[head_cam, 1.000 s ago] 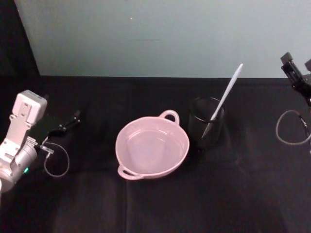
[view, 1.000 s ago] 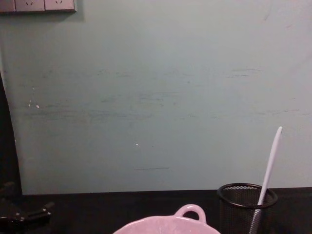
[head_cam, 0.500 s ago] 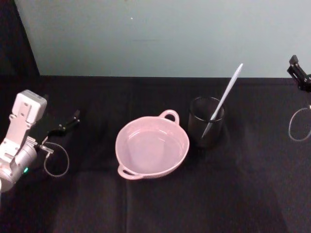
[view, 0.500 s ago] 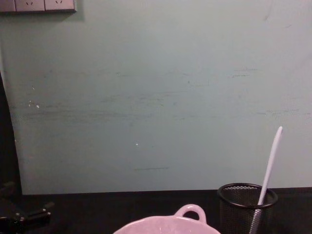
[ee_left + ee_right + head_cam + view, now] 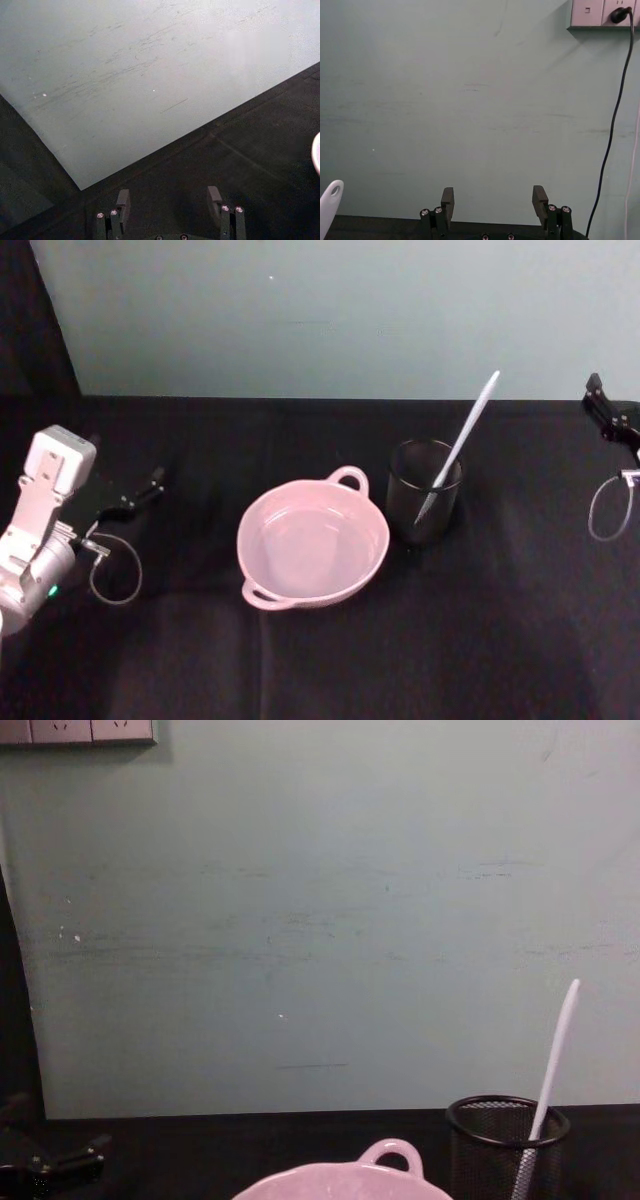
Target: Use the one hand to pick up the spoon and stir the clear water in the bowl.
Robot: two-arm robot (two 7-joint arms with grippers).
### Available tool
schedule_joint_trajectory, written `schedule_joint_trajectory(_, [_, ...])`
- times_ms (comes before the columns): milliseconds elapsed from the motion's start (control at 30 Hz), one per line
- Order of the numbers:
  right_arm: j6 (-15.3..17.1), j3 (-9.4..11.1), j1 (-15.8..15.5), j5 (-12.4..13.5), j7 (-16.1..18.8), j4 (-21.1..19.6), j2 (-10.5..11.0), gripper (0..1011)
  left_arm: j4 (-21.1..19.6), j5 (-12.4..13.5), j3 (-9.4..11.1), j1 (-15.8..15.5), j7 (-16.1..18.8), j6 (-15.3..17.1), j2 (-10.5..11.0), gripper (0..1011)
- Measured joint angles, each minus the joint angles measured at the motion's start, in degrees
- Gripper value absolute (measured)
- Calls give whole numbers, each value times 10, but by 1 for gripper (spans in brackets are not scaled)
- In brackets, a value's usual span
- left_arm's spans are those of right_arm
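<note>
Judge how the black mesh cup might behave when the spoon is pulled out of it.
The mesh cup looks light, so it may tip or drag along. The spoon leans on its rim, so a slanted pull would likely lever it. It seems stiff.

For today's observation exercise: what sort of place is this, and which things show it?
Probably a robot test bench indoors, not a kitchen: a black-draped table, a bare pale green wall with sockets, and two idle grippers, left, right.

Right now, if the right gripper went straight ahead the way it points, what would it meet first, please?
Probably the wall. The open right gripper faces it with nothing between; the spoon tip sits off to one side, though depth is unclear.
</note>
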Motion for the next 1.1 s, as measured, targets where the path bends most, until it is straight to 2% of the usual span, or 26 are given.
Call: schedule_joint_trajectory(1100, [0, -1, -1, 0, 0, -2, 2, 1003, 0, 0, 0, 0, 0, 0, 0, 1011])
